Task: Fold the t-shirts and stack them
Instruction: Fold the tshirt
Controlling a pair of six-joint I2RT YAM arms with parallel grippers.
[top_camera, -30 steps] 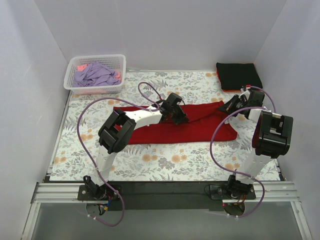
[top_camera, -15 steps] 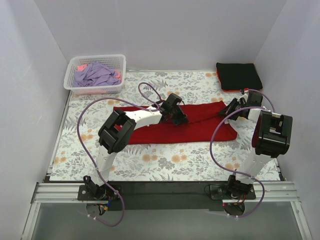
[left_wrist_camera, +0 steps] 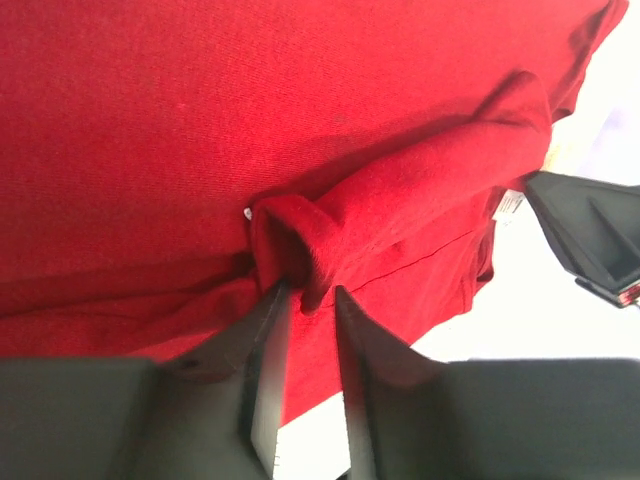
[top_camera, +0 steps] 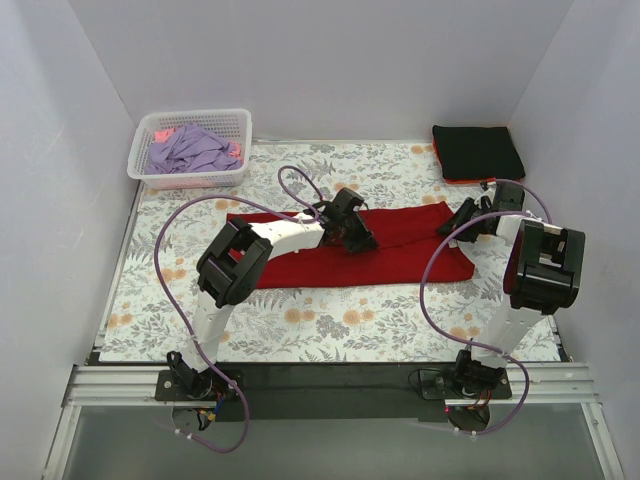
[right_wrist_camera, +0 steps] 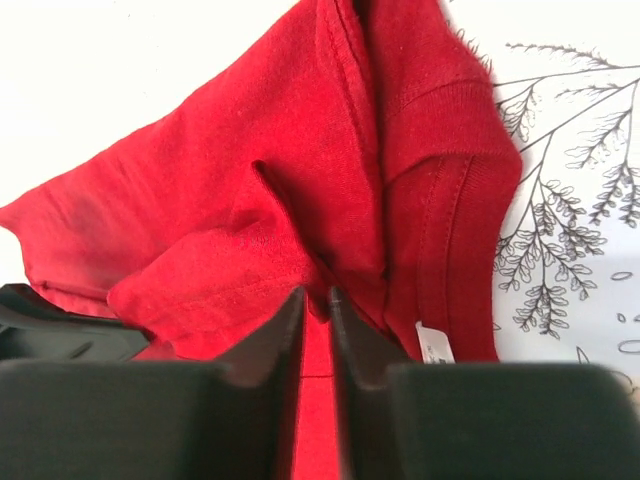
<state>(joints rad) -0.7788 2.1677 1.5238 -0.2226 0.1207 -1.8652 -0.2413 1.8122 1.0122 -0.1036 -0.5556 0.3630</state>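
Note:
A deep-red t-shirt (top_camera: 400, 257) lies spread lengthwise across the middle of the floral cloth. My left gripper (top_camera: 356, 236) rests low on its middle. In the left wrist view the jaws (left_wrist_camera: 308, 295) stand slightly apart, open, with a rolled fold of red cloth (left_wrist_camera: 400, 200) lying loose between the tips. My right gripper (top_camera: 463, 217) is at the shirt's right end. Its jaws (right_wrist_camera: 316, 296) are parted by a narrow gap, a small peak of red fabric (right_wrist_camera: 250, 260) still between the tips. The white neck label (right_wrist_camera: 435, 345) shows just to the right.
A folded black t-shirt (top_camera: 478, 150) lies on an orange-red one (top_camera: 462, 181) at the back right. At the back left a white lattice basket (top_camera: 148, 176) holds crumpled lavender tees (top_camera: 192, 150) and a pink one (top_camera: 165, 133). White walls close in on three sides.
Both grippers have gone from shut to slightly parted. The lifted right end of the red shirt has sunk a little, and the right gripper has come a little lower and forward.

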